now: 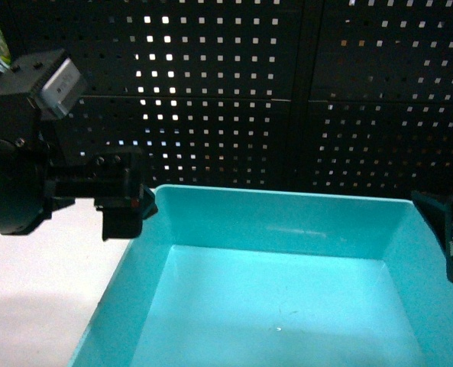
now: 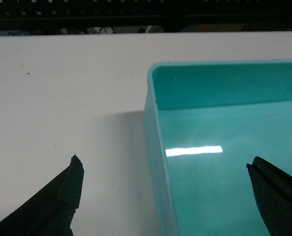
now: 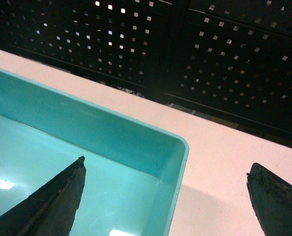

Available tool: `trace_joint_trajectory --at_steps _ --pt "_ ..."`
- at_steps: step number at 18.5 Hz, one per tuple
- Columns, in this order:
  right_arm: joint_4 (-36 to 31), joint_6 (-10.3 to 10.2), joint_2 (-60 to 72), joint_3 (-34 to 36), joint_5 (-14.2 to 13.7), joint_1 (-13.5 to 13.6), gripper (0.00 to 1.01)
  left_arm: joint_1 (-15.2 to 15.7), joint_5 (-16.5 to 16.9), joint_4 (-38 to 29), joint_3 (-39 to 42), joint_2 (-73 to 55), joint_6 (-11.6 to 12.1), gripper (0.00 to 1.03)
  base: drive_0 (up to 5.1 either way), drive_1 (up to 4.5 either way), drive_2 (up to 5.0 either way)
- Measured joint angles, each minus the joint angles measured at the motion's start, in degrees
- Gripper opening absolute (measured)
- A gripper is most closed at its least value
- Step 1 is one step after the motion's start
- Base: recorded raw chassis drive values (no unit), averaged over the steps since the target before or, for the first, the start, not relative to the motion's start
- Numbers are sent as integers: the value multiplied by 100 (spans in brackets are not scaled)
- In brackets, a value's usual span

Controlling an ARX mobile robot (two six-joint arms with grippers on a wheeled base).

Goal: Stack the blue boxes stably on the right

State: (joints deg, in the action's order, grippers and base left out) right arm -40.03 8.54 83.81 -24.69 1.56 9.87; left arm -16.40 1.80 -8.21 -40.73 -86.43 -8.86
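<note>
Head view: turquoise tub (image 1: 287,290) fills the lower frame, open top up, sitting on the white table (image 1: 35,306) in front of a black perforated panel (image 1: 302,92). Left tool (image 1: 127,205) is at the tub's far-left corner; right tool (image 1: 451,229) is at the far-right rim, mostly cut off by the frame edge. The tub's long axis looks to run left-right between the two arms, but the near end is out of frame, so that's a judgement.

Left wrist view: left tool fingers spread wide, one tip over bare table, the other over the tub floor. The tub's left wall runs between them. Nothing clamped.

Right wrist view: same on the other side. Right tool fingers apart and straddling the right wall near its rounded corner, one tip inside the tub, one over the table. Not closed on the rim.

Both arms look about equally near, each lined up on its own side wall; next move is likely closing on both walls.

Tub: light turquoise, smooth glossy walls, rounded rim, empty. No other boxes in view.
</note>
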Motion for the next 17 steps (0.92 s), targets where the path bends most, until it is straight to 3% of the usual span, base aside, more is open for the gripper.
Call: trace_joint_trajectory --at_steps 4,10,12,17 --pt "-516 101 984 20 -114 -63 98 -323 -435 31 -170 -664 -129 98 0 0 0" --pt "-881 118 1679 186 -109 -321 98 -494 -684 33 -289 -1047 -129 98 0 0 0" --pt "-1027 127 1775 262 -116 -317 87 -518 -752 70 -291 -1049 -146 98 0 0 0" --pt "-1532 184 2116 540 -269 -227 38 -713 -887 286 -308 -1060 -474 98 0 0 0"
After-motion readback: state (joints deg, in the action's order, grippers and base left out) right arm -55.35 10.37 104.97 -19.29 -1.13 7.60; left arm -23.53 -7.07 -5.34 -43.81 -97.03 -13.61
